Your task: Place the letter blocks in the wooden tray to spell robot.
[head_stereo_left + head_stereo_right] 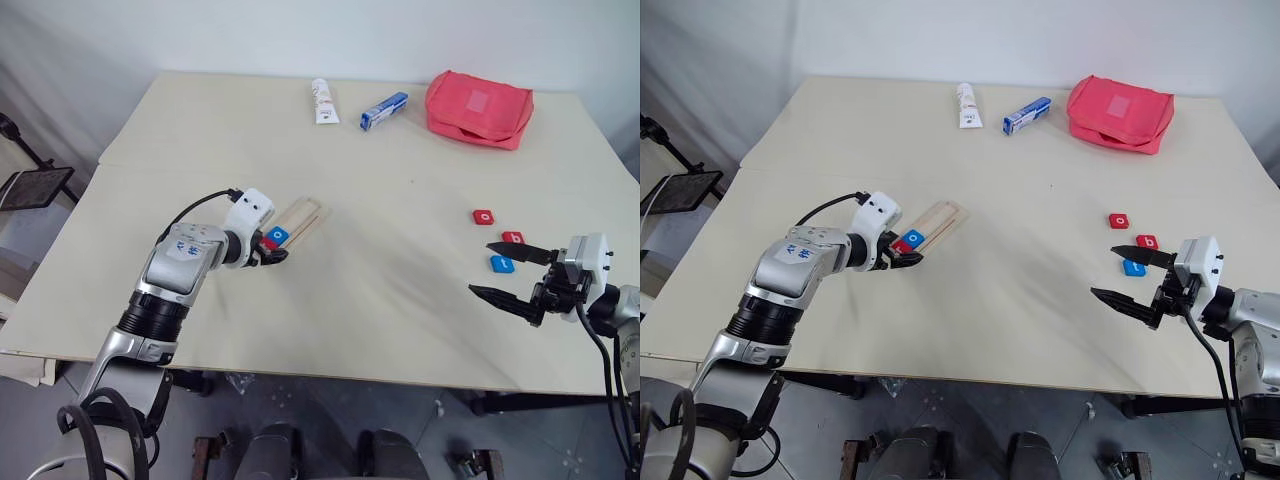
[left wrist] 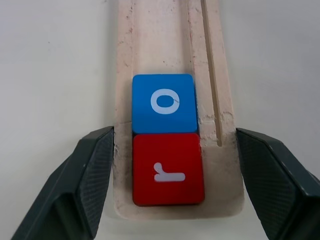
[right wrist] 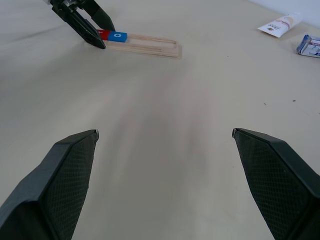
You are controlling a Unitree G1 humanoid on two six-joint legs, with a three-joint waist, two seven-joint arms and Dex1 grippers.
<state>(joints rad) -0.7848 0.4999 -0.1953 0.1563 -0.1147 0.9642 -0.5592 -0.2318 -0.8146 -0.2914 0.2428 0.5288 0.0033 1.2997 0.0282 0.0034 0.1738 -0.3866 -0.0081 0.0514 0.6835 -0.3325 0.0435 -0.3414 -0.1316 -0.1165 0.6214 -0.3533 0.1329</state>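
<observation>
The wooden tray (image 2: pixel 165 40) lies left of the table's middle. At its near end sit two letter blocks, a red "r" (image 2: pixel 168 169) and, touching it, a blue "o" (image 2: pixel 164 102). My left gripper (image 1: pixel 274 252) is open at that end, one finger on each side of the tray and neither touching the blocks. Three more letter blocks lie loose on the right: a red "o" (image 1: pixel 484 216), another red one (image 1: pixel 513 238) and a blue one (image 1: pixel 501 263). My right gripper (image 1: pixel 480 268) hovers open and empty just in front of them, pointing towards the table's middle.
Along the far edge lie a white tube (image 1: pixel 324 101), a blue-and-white box (image 1: pixel 384 111) and a red pouch (image 1: pixel 479 108). A black stand (image 1: pixel 30 185) is beyond the table's left edge. Bare tabletop (image 1: pixel 390 250) stretches between the tray and the loose blocks.
</observation>
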